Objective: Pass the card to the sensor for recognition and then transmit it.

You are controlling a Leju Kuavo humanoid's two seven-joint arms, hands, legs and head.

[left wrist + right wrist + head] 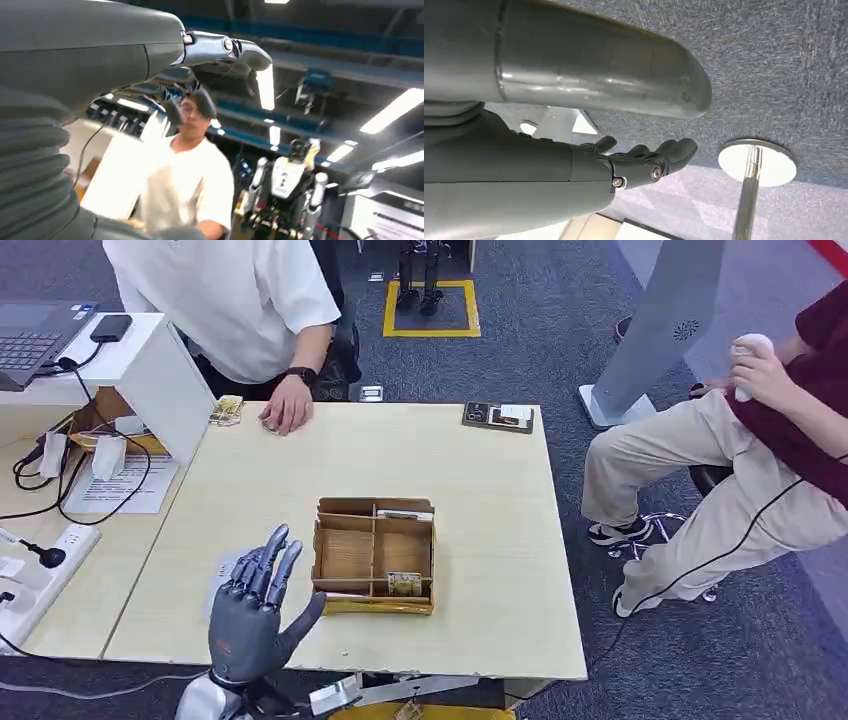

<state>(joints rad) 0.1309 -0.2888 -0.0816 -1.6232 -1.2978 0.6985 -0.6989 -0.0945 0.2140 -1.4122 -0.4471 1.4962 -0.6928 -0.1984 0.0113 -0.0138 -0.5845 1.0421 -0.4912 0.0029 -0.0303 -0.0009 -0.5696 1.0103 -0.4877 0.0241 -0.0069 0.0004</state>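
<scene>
Over table's (480, 470) near edge, left hand (255, 605) raised, fingers spread, empty, beside wooden tray (373, 556) holding card (404, 584); right hand (574, 172) empty, fingers loosely apart above carpet.

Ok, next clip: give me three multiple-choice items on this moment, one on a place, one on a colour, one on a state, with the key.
1. Where is the wooden box?
A. mid-table, beside the left hand
B. on the floor
C. on the laptop

2. What colour is the shirt of the person at the table's far edge?
A. red
B. white
C. green

3. What is the left hand doing?
A. gripping a card
B. pressing on the box
C. raised with fingers spread, holding nothing

Key: 1 A, the head view shows the box on the table just right of the hand. 2 B, the shirt is plainly white in the head view. 3 C, the fingers stand apart above the table's near edge with nothing between them.
</scene>
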